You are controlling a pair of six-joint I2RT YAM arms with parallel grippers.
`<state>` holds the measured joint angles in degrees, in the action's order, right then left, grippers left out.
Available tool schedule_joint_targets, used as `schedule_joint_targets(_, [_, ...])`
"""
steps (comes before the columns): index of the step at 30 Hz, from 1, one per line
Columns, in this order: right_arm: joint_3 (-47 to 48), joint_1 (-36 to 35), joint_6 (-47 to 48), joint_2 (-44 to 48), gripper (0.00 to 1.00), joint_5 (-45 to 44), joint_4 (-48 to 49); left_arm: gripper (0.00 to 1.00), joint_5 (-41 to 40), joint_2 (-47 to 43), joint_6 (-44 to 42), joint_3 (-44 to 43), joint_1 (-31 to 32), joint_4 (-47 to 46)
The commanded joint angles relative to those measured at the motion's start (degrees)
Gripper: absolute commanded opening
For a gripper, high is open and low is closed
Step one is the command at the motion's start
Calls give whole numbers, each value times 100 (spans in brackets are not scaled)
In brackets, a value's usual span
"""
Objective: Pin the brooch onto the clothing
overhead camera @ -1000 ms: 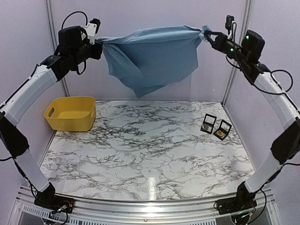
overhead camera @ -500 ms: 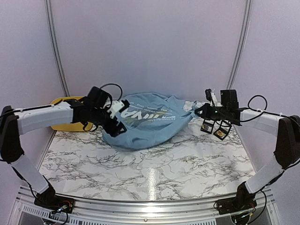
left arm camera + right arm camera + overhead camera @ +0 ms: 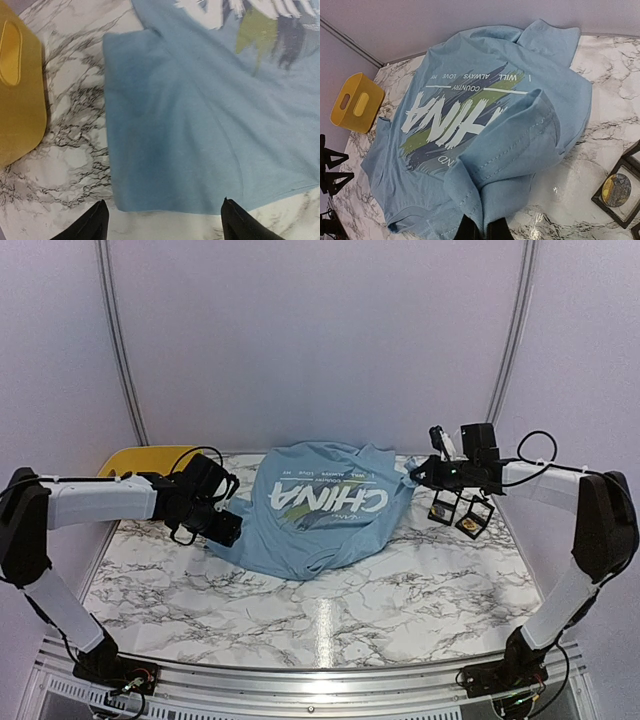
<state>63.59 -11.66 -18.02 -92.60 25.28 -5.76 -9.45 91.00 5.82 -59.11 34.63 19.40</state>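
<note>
T-shirt (image 3: 320, 512) lies print-up on the marble table (image 3: 330, 620). In my right wrist view a bunched fold covers part of its lettering. My left arm hides most of the yellow basket (image 3: 140, 457). That arm reaches low, left gripper (image 3: 165, 222) released above the shirt's edge. The right gripper (image 3: 481, 231) is clenched on the fold. I count one shirt, one basket and two brooch boxes (image 3: 445, 507).
</note>
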Motion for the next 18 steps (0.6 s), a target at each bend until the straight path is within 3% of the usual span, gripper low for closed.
schedule_joint_targets(1, [225,-78,184,9,0,9,-158,79,-698,478,835,169,-393,-146])
schedule_joint_targets(9, [331,-341,657,274,0,-195,-1051,84,-732,1384,763,-214,-509,-243])
schedule_joint_targets(11, [321,-366,766,395,0,-226,-1301,77,-526,1504,748,-179,-502,-252])
schedule_joint_targets(13, [312,-363,825,493,0,-266,-1509,54,-271,1530,730,-91,-501,-340])
schedule_joint_targets(16, [389,-365,876,610,0,-242,-2022,3,149,1390,665,33,-484,-381])
schedule_joint_targets(18, [505,-380,940,711,0,-270,-2585,0,303,891,712,253,-475,-340])
